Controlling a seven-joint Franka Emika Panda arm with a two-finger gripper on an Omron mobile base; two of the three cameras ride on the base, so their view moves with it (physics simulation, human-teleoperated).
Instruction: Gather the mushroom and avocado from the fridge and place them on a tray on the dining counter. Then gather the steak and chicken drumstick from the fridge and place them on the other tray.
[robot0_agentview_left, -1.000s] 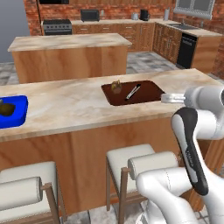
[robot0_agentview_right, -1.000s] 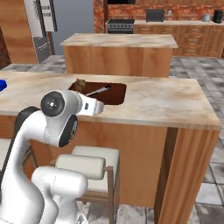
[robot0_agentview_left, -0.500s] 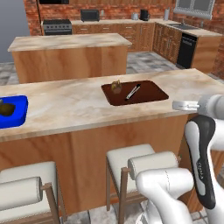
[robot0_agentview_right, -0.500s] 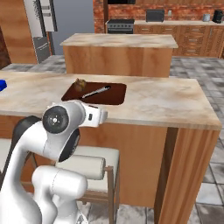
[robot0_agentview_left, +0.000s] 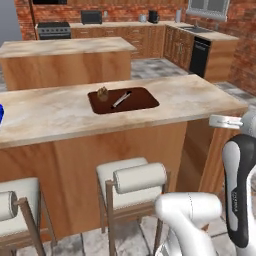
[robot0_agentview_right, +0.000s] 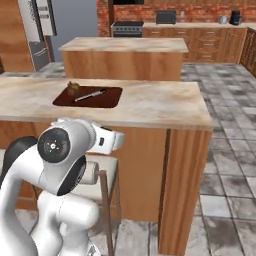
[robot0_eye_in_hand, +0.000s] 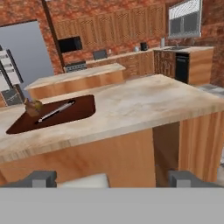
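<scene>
Moving left to right through my left base view, a sliver of the bright blue rectangular tray (robot0_agentview_left: 1, 113) sits at nine o'clock, cut off by the frame edge, on the long beige marble-look dining counter (robot0_agentview_left: 60, 112). Toward the centre, at about twelve o'clock from the padded stools (robot0_agentview_left: 132, 177), lies the dark reddish-brown rectangular tray (robot0_agentview_left: 123, 100). On its left end I see a small tan-brown knobbly chicken drumstick (robot0_agentview_left: 102, 93), and just beside it, at the drumstick's four o'clock, a thin pale streak I cannot identify. At three o'clock, off the counter's end, my two-finger gripper (robot0_agentview_left: 223, 120) hangs in the air.

In my hand view the two dark fingertips (robot0_eye_in_hand: 40, 178) stand far apart with nothing between them, so the tool is released and empty. The brown tray sits at nine o'clock there, drumstick (robot0_eye_in_hand: 33, 106) on its far left.

In my right base view, the tall grey fridge (robot0_agentview_right: 42, 27) stands at eleven o'clock, well apart from the counter.
</scene>
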